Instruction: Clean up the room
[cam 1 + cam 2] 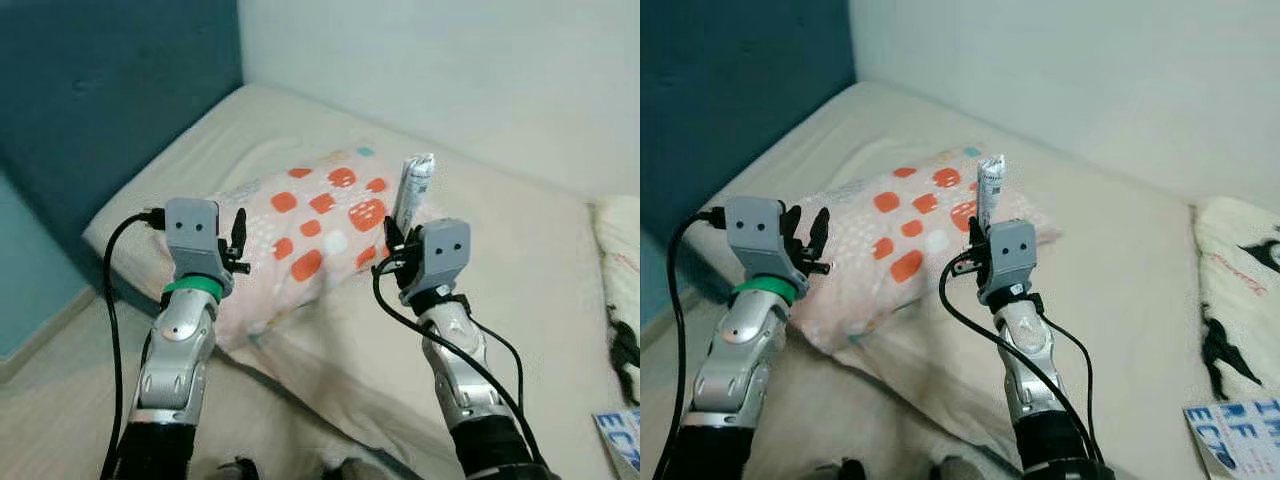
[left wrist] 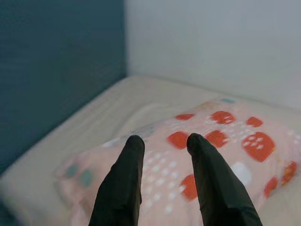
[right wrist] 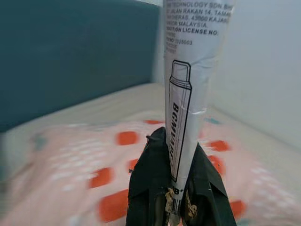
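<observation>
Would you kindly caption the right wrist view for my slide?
Right gripper holds a white tube upright above the spotted pillow.

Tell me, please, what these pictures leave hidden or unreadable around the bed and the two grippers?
- White tube in the right gripper: its upper end is cut off by the right wrist view's top edge; its small print is only partly legible.
- Blue-lettered item: cut off by the right eye view's corner, so what it is stays unclear.
- Spotted pillow: its near side is hidden behind the left gripper and arm.
- Black-patterned cloth: cut off by the right edge.
</observation>
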